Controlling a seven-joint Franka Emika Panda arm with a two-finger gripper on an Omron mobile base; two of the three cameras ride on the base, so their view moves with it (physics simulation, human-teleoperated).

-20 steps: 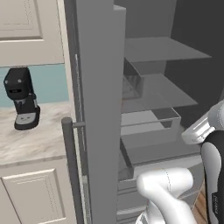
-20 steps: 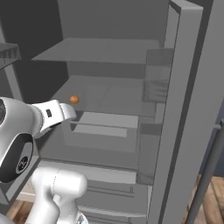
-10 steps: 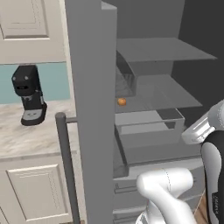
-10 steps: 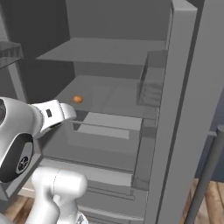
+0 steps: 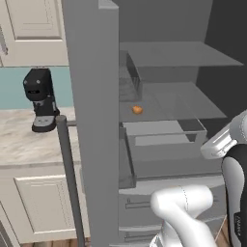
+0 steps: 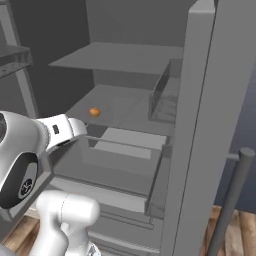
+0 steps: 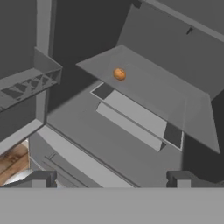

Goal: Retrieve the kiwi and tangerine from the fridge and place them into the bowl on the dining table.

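The jaws [image 7: 109, 179] stand wide apart and hold nothing; their two dark tips rise at the bottom of the hand view, well short of the fruit. The fridge [image 5: 91, 96] is open, its flat grey door swung out edge-on, with a long round bar handle [image 5: 70, 178] down its front. Inside, everything is smooth matte grey: thin flat shelves [image 5: 178, 53] stacked one above the other, and below them a clear-walled drawer [image 5: 164, 132] with a pale rectangular lid. The tangerine [image 5: 137, 109] sits on the middle shelf, a small round orange fruit, alone on the bare surface and near the shelf's left side in the left base view. In the right base view the tangerine [image 6: 94, 112] lies beyond the white arm link; in the hand view the tangerine [image 7: 119, 74] rests near the shelf's front corner. A door bin [image 6: 165, 97] with translucent walls hangs on the door. Left of the fridge, a black coffee machine [image 5: 41, 99] stands on the marbled beige desk [image 5: 24, 144] over cream panelled cabinets.
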